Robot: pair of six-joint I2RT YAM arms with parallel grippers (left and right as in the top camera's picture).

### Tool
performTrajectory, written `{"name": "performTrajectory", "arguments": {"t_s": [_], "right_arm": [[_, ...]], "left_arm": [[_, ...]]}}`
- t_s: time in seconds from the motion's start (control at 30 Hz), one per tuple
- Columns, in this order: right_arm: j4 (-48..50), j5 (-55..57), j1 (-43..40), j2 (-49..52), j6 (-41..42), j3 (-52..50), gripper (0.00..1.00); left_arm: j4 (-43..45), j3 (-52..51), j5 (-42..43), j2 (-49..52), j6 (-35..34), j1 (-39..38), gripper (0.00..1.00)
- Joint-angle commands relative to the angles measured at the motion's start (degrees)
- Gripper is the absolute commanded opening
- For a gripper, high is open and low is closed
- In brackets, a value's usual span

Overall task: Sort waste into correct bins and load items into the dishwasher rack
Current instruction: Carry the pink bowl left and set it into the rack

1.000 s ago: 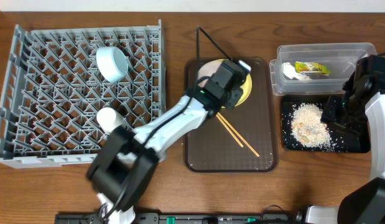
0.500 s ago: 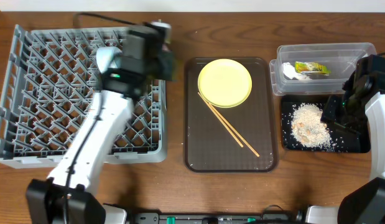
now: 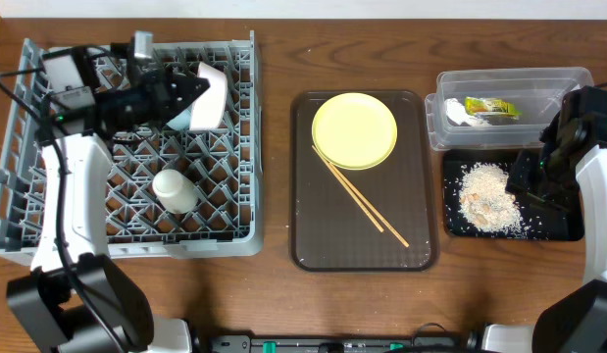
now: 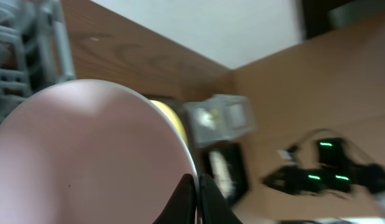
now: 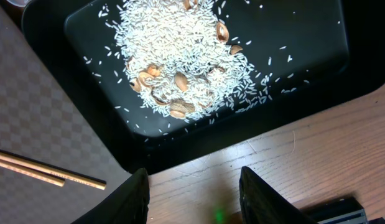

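Note:
My left gripper (image 3: pixel 188 91) is shut on the rim of the white bowl (image 3: pixel 213 90) and holds it over the back of the grey dishwasher rack (image 3: pixel 48 211). The bowl fills the left wrist view (image 4: pixel 86 155), with the jaws (image 4: pixel 196 190) pinching its edge. The light blue bowl (image 3: pixel 179 120) shows just under it. The small pale cup (image 3: pixel 174 189) stands in the rack. The yellow plate (image 3: pixel 354 129) and chopsticks (image 3: pixel 360 196) lie on the brown tray. My right gripper (image 5: pixel 195 199) is open above the black tray (image 5: pixel 316 62) of food scraps (image 5: pixel 180 68).
The brown serving tray (image 3: pixel 313 245) sits mid-table. The clear tub (image 3: pixel 568 83) at the back right holds the yellow-green wrapper (image 3: pixel 491 106) and the white scrap (image 3: pixel 458 113). The black tray (image 3: pixel 558 226) lies just in front of it.
My left arm swung from the brown tray over to the rack, carrying the white bowl to the rack's back. The right arm has not moved.

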Motion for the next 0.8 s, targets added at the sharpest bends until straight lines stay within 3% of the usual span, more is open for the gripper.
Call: {"name": "performTrajectory", "arguments": {"t_s": [0.0,0.2,0.33,0.53,0.77], "right_arm": [[-0.02,-0.04,-0.48,-1.09,-0.42,0.39,0.45],[-0.11,-0.04,-0.48,-1.09,-0.44,0.39,0.45],[-0.17,-0.02,-0.48,-1.09,-0.61,0.39,0.45],[-0.09,-0.02,-0.48,-1.09,-0.61,0.39,0.45],[-0.24,-0.04,-0.48,-1.09,-0.61,0.39,0.45]], "left_arm": [[0.09,0.28,13.40,1.62,-1.46,1.07,0.06],[0.39,0.28,13.88,2.67,-1.55,1.11,0.06],[-2.16,0.28,13.68,2.71,-6.86,2.08,0.06],[-8.83,0.28,10.01,3.91,-6.91,4.46,0.06],[-9.20,0.28,9.53,10.34,-6.84,4.83,0.06]]}}
